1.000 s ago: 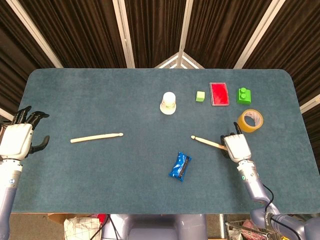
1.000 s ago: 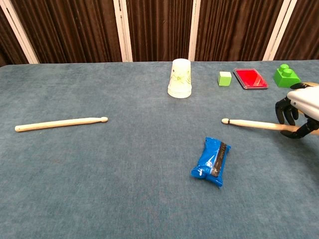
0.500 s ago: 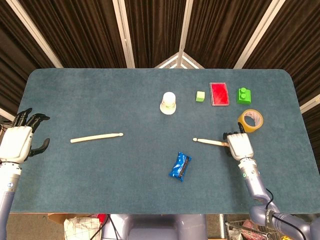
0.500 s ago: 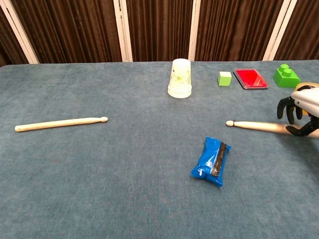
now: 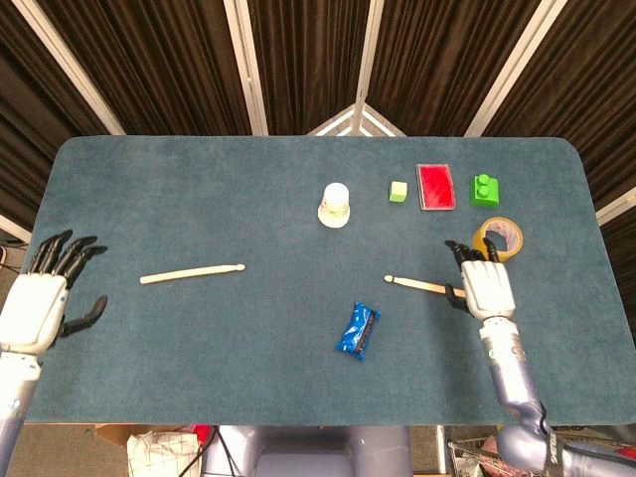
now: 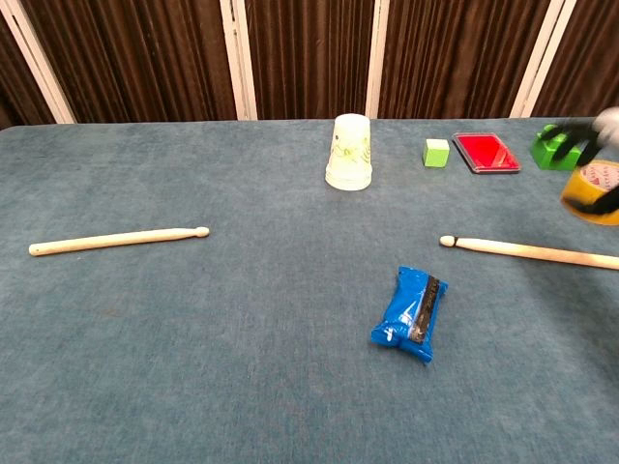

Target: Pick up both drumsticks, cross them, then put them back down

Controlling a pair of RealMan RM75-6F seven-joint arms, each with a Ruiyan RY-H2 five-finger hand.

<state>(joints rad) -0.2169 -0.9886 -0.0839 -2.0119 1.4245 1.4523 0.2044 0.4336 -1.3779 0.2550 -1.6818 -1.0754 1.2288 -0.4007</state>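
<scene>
Blue counter is still carrying both drumsticks, left drumstick and right drumstick, while the left hand and right hand are hovering spread, gripping nothing.

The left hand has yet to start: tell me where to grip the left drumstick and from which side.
Grip the left drumstick near its thick butt end, the end nearest the left hand, and probably come from above with fingers across the shaft. It lies flat on the table with its tip pointing toward the centre and clear cloth all around it.
</scene>
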